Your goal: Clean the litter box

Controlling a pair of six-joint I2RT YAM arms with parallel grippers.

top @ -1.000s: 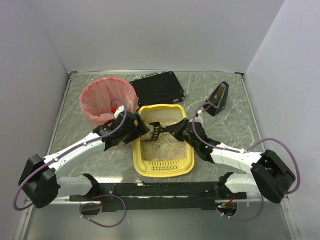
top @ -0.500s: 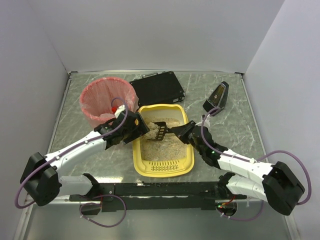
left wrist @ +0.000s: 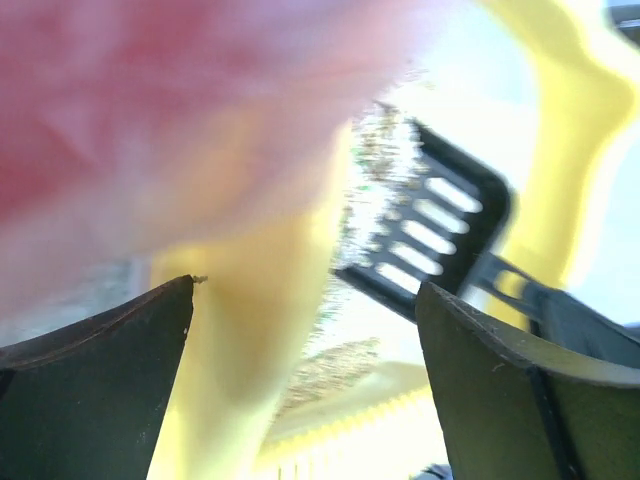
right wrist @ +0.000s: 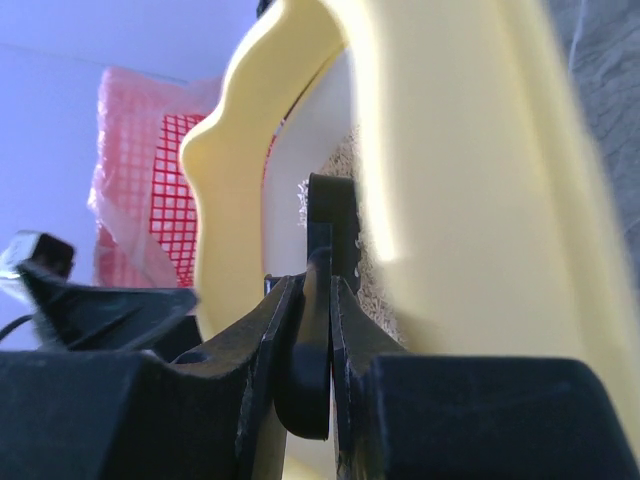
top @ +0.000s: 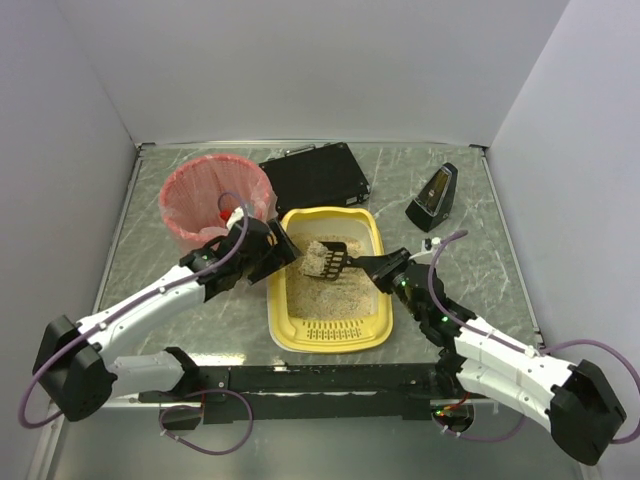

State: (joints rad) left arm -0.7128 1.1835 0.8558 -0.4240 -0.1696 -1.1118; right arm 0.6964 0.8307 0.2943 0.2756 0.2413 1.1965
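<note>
The litter box (top: pixel 276 305) sits in the middle of the surface (top: pixel 480 250), long side running away from the arms. Its slotted strip is at the near end and beige litter is spread across the floor. Look at the right hand (top: pixel 388 267), reaching in over the box's right rim. It's clamped tight on the handle of a black slotted scoop (top: pixel 333 259), and the wrist view shows both fingers pressed flat against that thin handle. The scoop's blade hangs over the far half of the box, pointing left, with a pale heap of litter sitting on it.

Over on the other side, the left hand (top: pixel 277 250) hovers at the box's far left corner, right at the rim. Its fingers (left wrist: pixel 100 390) are spread wide apart with nothing between them. Through that gap its own camera sees the scoop's slots and the yellow wall, though much of that view is blurred.

Just behind the left hand stands the pink-lined round bin (top: pixel 186 215), close to the box's corner. A flat black case (top: pixel 315 175) lies just past the far end of the box. A small black wedge-shaped object (top: pixel 432 198) stands apart at the far right.
</note>
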